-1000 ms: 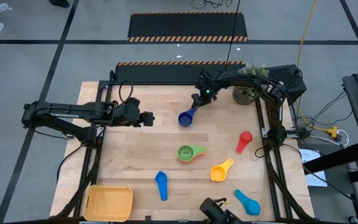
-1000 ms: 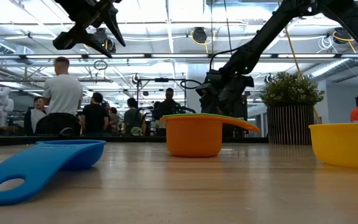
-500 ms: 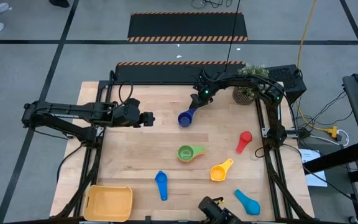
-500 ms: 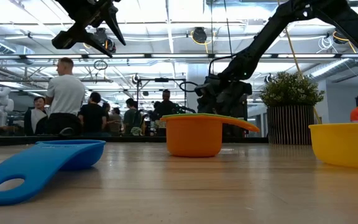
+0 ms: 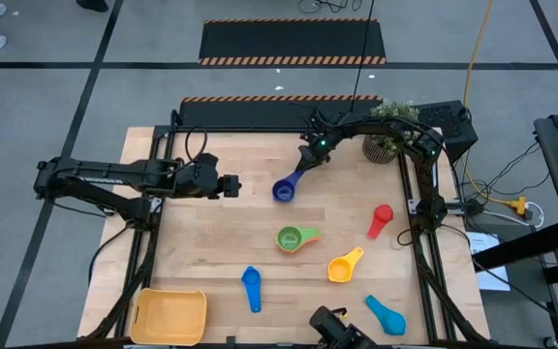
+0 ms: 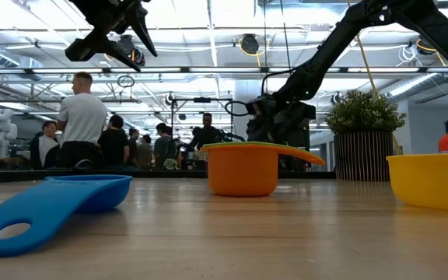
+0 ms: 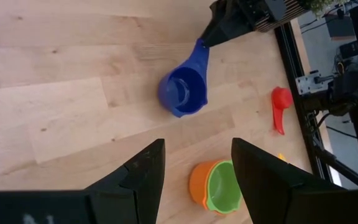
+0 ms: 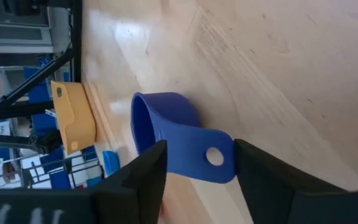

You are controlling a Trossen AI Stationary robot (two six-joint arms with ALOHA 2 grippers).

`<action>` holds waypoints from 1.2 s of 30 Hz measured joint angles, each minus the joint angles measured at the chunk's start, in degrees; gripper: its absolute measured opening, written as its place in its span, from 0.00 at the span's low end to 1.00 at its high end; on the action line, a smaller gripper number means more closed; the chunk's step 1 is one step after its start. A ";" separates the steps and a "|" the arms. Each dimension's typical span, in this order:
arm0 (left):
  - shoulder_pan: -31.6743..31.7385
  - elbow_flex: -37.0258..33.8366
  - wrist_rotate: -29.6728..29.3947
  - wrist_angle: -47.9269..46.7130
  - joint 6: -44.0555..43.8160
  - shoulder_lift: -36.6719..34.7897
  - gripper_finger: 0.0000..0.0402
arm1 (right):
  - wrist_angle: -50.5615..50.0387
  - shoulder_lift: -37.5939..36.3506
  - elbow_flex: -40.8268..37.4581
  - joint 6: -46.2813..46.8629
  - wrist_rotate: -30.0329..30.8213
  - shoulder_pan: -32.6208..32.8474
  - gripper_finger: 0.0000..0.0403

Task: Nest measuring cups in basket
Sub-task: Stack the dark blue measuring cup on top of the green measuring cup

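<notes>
I'm taking hold of the dark blue cup (image 5: 284, 189) by its handle, right fingers (image 5: 310, 158) closing, near the surface's (image 5: 211, 252) far edge; left fingers (image 5: 232, 185) hovering apart.

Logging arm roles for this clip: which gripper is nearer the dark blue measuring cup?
Right. The right gripper is closing on the handle of the dark blue measuring cup at the table's far side. The left gripper hovers open, apart from the cup, on its other side.
</notes>
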 joint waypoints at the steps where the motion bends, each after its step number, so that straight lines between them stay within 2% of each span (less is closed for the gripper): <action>1: 0.00 0.00 0.00 -0.02 0.04 0.00 0.47 | -0.08 0.01 0.00 0.00 -0.74 0.00 0.40; 18: 0.00 0.00 -0.26 -0.74 0.65 0.01 0.47 | -0.04 0.01 0.00 -1.55 -2.35 0.25 0.15; 24: 0.19 0.04 -4.08 0.59 0.67 1.50 0.47 | 0.52 0.01 0.00 -1.92 -2.55 1.53 0.05; 31: 3.29 0.04 3.88 10.81 9.68 8.68 0.47 | 0.82 -0.01 0.00 -0.83 -2.58 3.48 0.01; 36: 3.93 0.01 4.86 17.71 10.19 13.44 0.47 | 1.31 -1.01 0.02 0.97 -2.53 4.52 0.00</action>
